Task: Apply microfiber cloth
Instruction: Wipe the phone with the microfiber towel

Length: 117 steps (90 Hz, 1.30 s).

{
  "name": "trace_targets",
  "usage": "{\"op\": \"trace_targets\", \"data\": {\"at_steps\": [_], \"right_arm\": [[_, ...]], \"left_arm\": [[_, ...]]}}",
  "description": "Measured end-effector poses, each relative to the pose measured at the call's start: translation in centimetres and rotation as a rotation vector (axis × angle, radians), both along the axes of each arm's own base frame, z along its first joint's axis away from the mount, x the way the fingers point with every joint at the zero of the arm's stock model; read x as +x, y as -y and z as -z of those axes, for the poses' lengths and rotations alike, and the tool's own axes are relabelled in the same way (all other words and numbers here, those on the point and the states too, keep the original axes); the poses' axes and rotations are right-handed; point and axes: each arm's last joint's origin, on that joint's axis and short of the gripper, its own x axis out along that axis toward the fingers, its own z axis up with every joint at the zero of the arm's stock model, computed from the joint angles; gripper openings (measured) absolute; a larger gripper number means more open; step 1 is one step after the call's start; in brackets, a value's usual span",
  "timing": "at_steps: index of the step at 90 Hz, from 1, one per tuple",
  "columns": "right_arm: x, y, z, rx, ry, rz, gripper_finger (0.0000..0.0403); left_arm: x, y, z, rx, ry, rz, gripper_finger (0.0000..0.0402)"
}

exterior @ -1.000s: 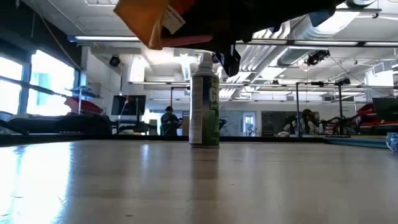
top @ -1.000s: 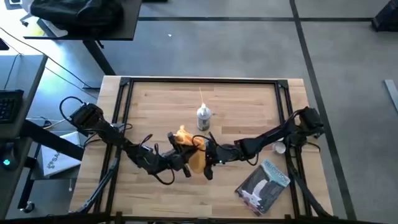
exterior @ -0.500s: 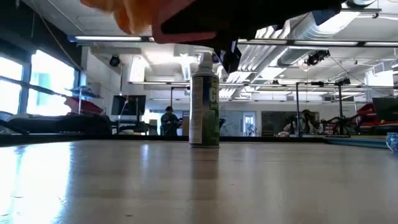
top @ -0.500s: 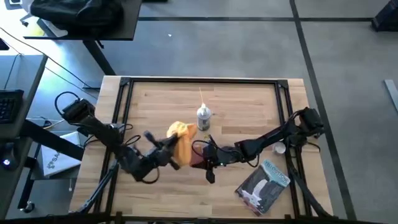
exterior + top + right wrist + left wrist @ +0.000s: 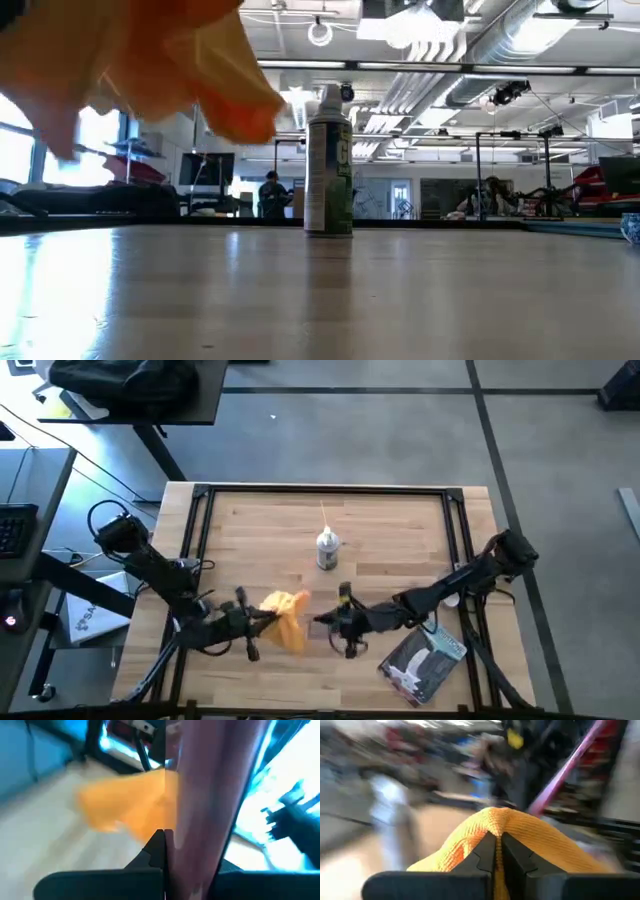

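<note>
Microfiber cloth (image 5: pixel 285 616) apparently in left hand (image 5: pixel 262 619)

No lettering can be read with certainty. The spray can (image 5: pixel 328 165) standing upright on the table (image 5: pixel 320 295) carries a large pale letter on its green band, perhaps a "G", the rest too blurred. The printed packet (image 5: pixel 424 660) near the table's right front corner shows print too small to make out.

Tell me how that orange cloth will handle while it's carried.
Probably floppy: the cloth droops in folds below the left claw, which pinches it shut. Likely light, since a small pinch holds it up. It may swing or drag; its loose edge hangs free in the low view.
</note>
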Motion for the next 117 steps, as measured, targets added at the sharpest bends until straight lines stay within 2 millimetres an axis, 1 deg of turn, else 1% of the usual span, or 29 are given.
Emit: {"op": "trace_targets", "data": {"at_steps": [7, 15, 27, 34, 41, 48, 56, 66, 76, 87, 95, 107, 117], "right_arm": [[-0.1, -0.2, 0.4, -0.158, -0.016, 0.067, 0.0004], [-0.1, -0.2, 1.1, -0.361, -0.063, 0.137, 0.0004], [0.1, -0.3, 3.1, -0.739, -0.201, 0.183, 0.0004], [0.3, -0.4, 4.5, -0.920, -0.288, 0.188, 0.0004], [0.6, -0.5, 5.7, -1.045, -0.347, 0.186, 0.0004], [0.9, -0.7, 6.3, -1.113, -0.357, 0.169, 0.0004], [1.4, -1.1, 6.4, -1.147, -0.308, 0.126, 0.0004], [1.8, -1.6, 5.8, -1.132, -0.213, 0.059, 0.0004], [2.4, -2.0, 4.9, -1.086, -0.184, 0.058, 0.0004], [3.0, -1.8, 4.4, -1.047, -0.197, 0.056, 0.0004], [3.2, -1.9, 4.3, -1.014, -0.186, 0.027, 0.0004], [3.1, -2.1, 4.6, -1.019, -0.197, -0.003, 0.0005], [2.9, -2.3, 5.0, -1.005, -0.213, -0.018, 0.0005]], "left_arm": [[0.5, -1.0, 0.7, -0.110, -0.003, 0.051, 0.0000], [1.2, -1.7, 0.9, -0.173, -0.011, 0.118, 0.0000], [1.8, -2.0, 0.3, -0.232, 0.024, 0.244, 0.0000], [2.1, -2.2, -0.2, -0.239, 0.053, 0.306, 0.0000], [2.2, -2.4, -0.5, -0.232, 0.064, 0.358, 0.0000], [2.4, -2.8, -0.6, -0.208, 0.066, 0.377, 0.0000], [2.8, -3.5, -0.5, -0.150, 0.048, 0.353, 0.0000], [3.5, -4.5, 0.1, -0.083, -0.022, 0.312, 0.0000], [4.8, -4.7, -0.5, 0.010, -0.052, 0.328, 0.0000], [6.5, -3.9, -1.0, 0.159, -0.070, 0.355, 0.0000], [7.8, -3.2, -1.0, 0.257, -0.117, 0.366, 0.0000], [9.7, -2.1, -0.6, 0.363, -0.196, 0.387, 0.0000], [11.1, -1.4, -0.5, 0.432, -0.225, 0.361, 0.0000]]}}
